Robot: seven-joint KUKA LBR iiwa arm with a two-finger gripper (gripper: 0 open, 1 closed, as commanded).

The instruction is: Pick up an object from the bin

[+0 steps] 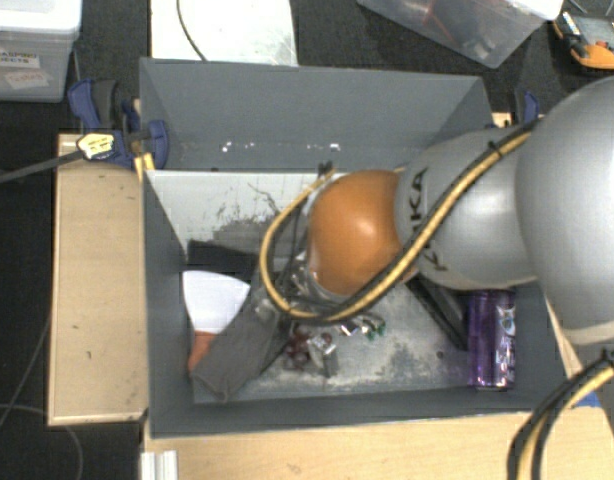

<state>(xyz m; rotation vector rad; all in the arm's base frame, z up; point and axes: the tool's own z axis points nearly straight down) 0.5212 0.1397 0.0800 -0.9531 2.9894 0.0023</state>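
Note:
My gripper (303,296) is low in the middle of the bin, its body tucked under the arm's orange cover. Right below it lies a small cluster of dark red and metallic bits (313,351). A small green and silver piece (368,326) rests just to the right of them. A grey folded cloth-like thing (235,356) lies slanted at the gripper's lower left, touching or nearly touching it. To its left are a white flat thing (215,301) and a brown-orange thing (201,348).
A black flat thing (223,258) lies at the left behind the white one. A purple packet (491,339) stands along the right wall, with a long black thing (440,314) beside it. The arm's bulk covers the bin's right and back.

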